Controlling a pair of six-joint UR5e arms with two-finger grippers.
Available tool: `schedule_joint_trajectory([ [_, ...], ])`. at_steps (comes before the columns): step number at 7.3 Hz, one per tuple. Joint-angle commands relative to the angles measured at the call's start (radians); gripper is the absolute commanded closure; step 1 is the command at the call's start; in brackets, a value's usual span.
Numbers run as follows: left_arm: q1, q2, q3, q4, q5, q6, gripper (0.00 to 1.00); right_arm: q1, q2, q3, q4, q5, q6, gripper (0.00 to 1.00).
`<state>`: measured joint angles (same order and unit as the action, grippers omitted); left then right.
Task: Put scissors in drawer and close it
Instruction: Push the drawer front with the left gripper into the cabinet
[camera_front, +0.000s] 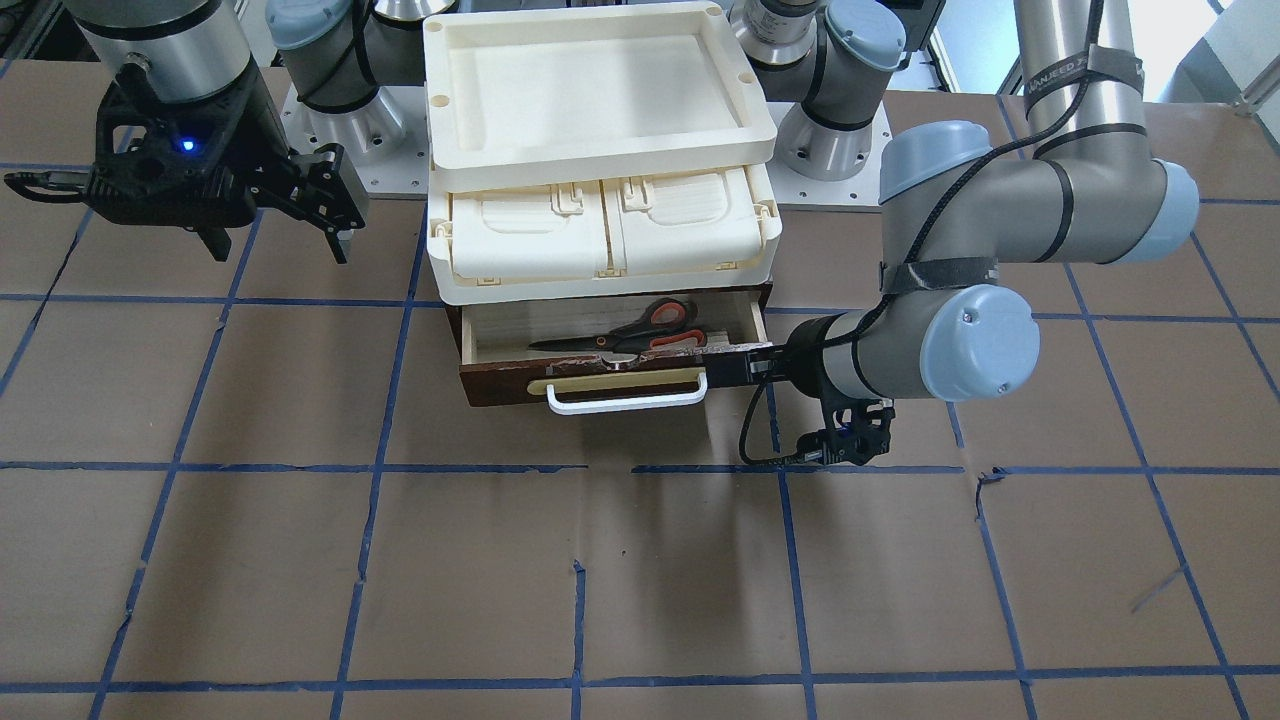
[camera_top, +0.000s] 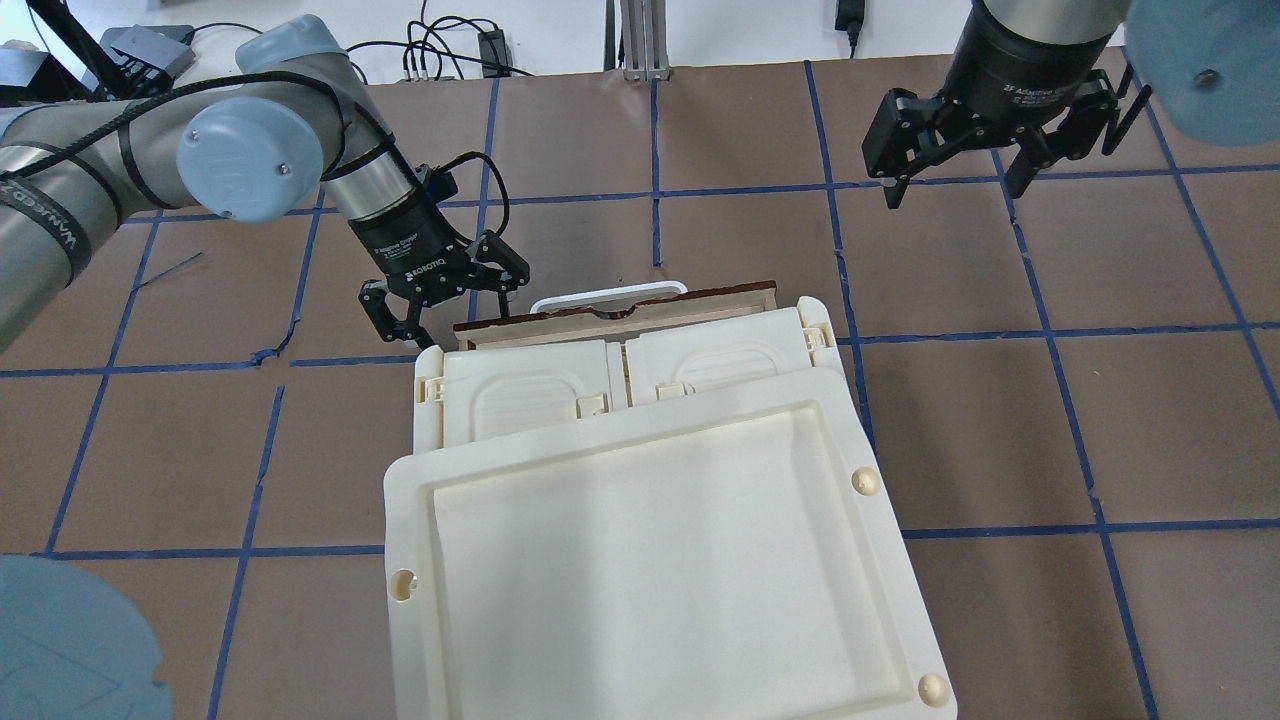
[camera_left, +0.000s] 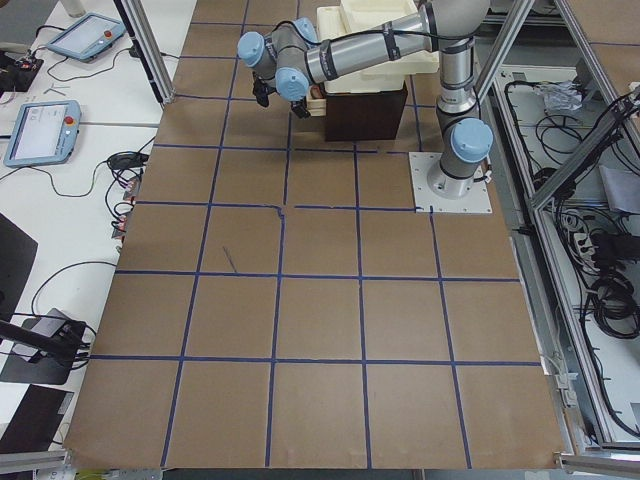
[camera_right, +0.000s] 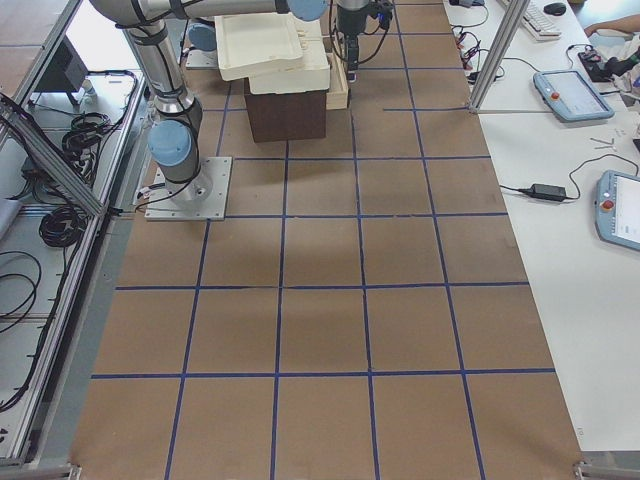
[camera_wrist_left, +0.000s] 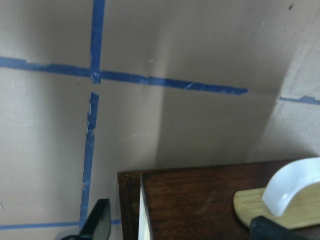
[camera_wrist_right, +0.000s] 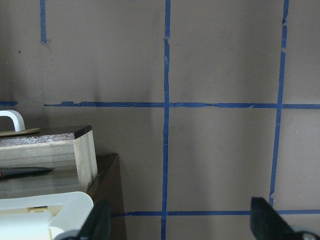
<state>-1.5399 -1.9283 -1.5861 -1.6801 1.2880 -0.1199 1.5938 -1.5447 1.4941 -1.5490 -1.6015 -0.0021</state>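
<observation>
The drawer (camera_front: 600, 385) stands partly pulled out under the cream trays, with a dark brown front and a white bar handle (camera_front: 625, 400). The scissors (camera_front: 630, 328) lie inside it on the pale wood, orange-grey handles toward the left arm's side. My left gripper (camera_front: 728, 366) is open and empty at the end of the drawer front (camera_top: 615, 308). In the left wrist view its fingertips (camera_wrist_left: 97, 220) flank the front's corner (camera_wrist_left: 200, 200), close to the handle (camera_wrist_left: 295, 185). My right gripper (camera_top: 950, 170) is open and empty, raised and well away from the drawer.
A stack of cream plastic trays (camera_top: 650, 550) sits on the cabinet and overhangs the drawer's back part. The brown table (camera_front: 640, 580) is marked with blue tape lines. The right wrist view shows the drawer's other corner (camera_wrist_right: 82, 150) and a blade tip (camera_wrist_right: 25, 172).
</observation>
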Motion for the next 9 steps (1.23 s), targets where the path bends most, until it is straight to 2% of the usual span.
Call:
schedule_joint_trajectory([
  [1, 0.000, 0.003, 0.000, -0.061, -0.001, -0.003, 0.00, 0.000, 0.000, 0.000, 0.001, 0.000, 0.001, 0.00],
  [4, 0.000, 0.008, 0.000, -0.124, -0.003, -0.004, 0.00, 0.000, 0.000, 0.000, 0.000, 0.000, -0.001, 0.00],
  [9, 0.000, 0.009, -0.028, -0.139, -0.003, -0.004, 0.00, 0.000, 0.000, 0.000, -0.005, 0.000, -0.001, 0.00],
])
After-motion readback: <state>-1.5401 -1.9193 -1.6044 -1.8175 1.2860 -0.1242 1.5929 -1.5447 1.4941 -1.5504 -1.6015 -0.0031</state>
